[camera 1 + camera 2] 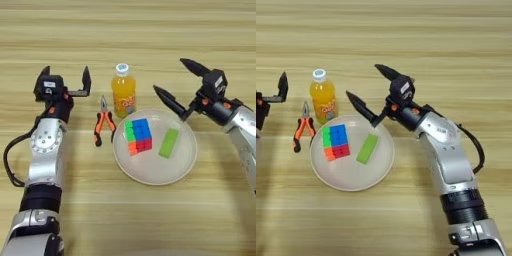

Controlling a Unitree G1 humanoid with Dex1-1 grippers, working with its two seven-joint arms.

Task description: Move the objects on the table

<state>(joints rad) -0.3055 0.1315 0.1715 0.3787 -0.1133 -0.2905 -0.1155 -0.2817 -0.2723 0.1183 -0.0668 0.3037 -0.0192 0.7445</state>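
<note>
cube (pixel 138 135) on plate (pixel 150 172), bottle (pixel 123 90) prob. just behind

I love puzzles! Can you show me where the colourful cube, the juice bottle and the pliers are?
puzzle cube (pixel 138 135), left eye view, middle of its top face.
juice bottle (pixel 124 95), left eye view, orange body.
pliers (pixel 301 130), right eye view, orange handles.

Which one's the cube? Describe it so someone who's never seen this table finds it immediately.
Find the round cream plate in the middle of the wooden table. Two things lie in it: the puzzle cube on the plate's left half and a flat green block to its right. The cube is the one with a grid of green, blue, orange and red squares; the block is one plain green.
</note>
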